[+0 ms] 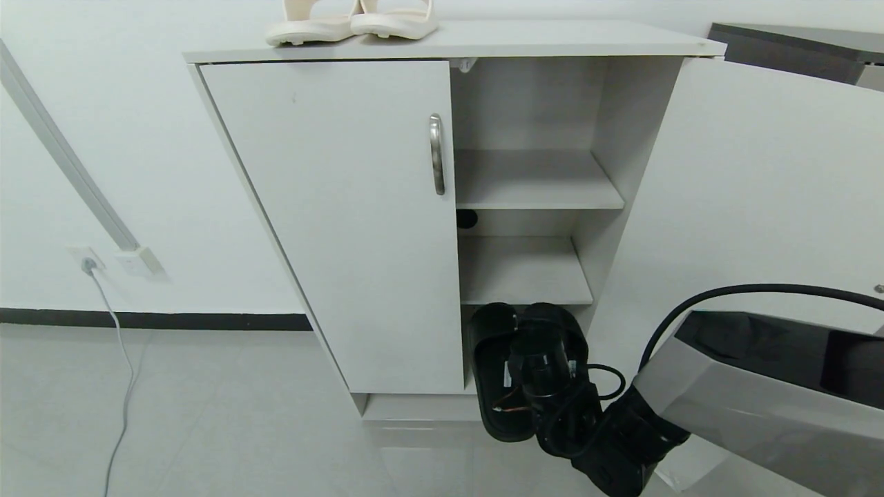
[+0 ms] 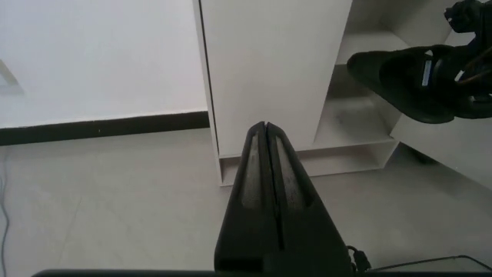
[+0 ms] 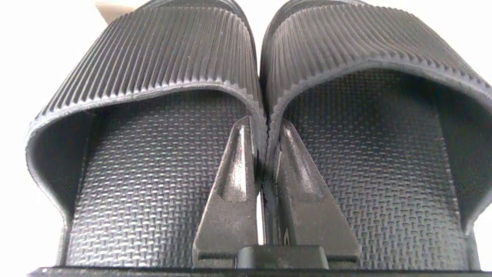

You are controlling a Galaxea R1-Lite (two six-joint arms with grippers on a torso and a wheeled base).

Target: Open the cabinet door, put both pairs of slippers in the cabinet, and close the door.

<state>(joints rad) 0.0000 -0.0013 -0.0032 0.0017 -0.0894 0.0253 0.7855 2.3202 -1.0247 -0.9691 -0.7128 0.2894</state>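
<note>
The white cabinet (image 1: 552,45) has its right door (image 1: 746,186) swung open and its left door (image 1: 345,221) closed. A pair of black slippers (image 1: 492,359) hangs at the mouth of the bottom compartment, pinched by their inner edges in my right gripper (image 1: 549,369). In the right wrist view the gripper (image 3: 264,131) is shut on the two ribbed black slippers (image 3: 154,85). A cream pair of slippers (image 1: 352,24) lies on the cabinet top. My left gripper (image 2: 265,127) is shut with nothing in it, low over the floor in front of the cabinet, with the black slippers (image 2: 407,73) farther off.
Two bare shelves (image 1: 535,179) (image 1: 521,269) sit inside the open right half. A metal handle (image 1: 436,153) is on the left door. A wall socket (image 1: 86,262) with a cable (image 1: 124,373) is at the left. Dark furniture (image 1: 794,41) stands at the back right.
</note>
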